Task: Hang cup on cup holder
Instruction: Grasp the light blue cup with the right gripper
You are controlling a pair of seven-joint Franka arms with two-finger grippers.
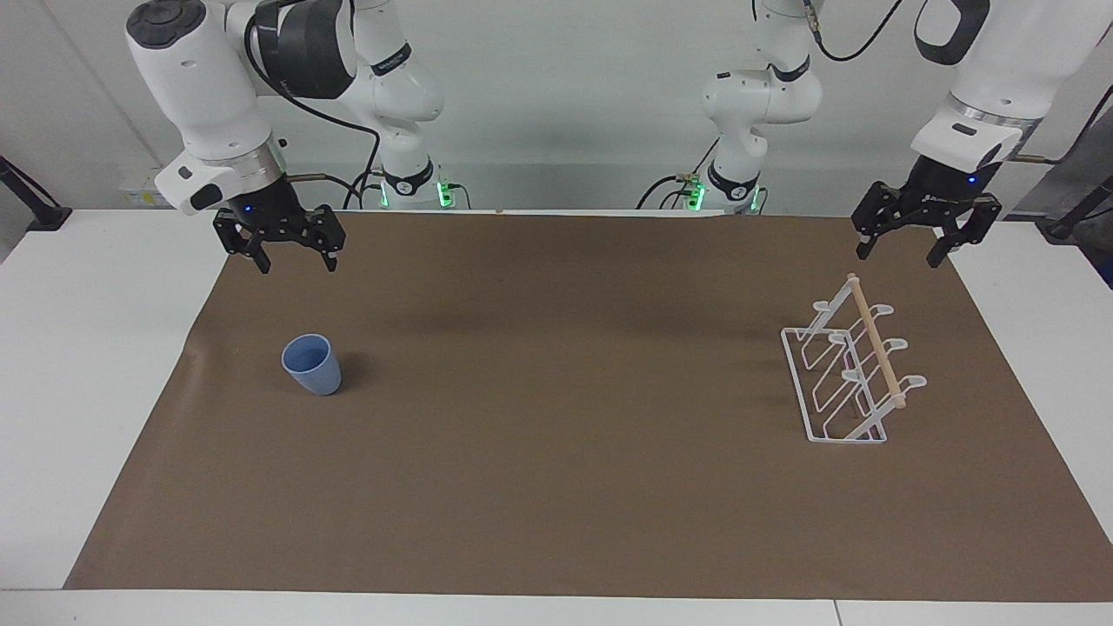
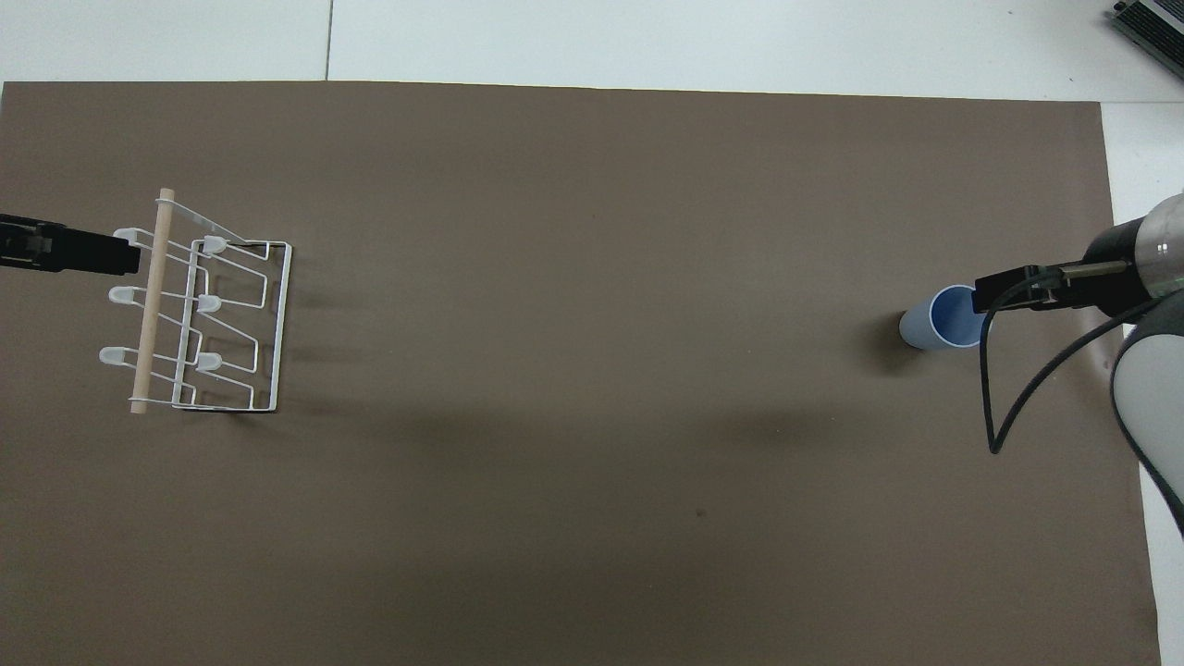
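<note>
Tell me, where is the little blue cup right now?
The cup stands upright on the brown mat toward the right arm's end of the table, untouched, with the cup holder at the other end.

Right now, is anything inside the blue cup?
The cup stands upright, mouth up; what shows of its inside is bare. From above, the right arm's cable fitting covers part of its rim.

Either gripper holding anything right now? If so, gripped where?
Nothing is held. The right gripper and left gripper both hang open in the air. The cup stands alone on the mat, the cup holder untouched.
</note>
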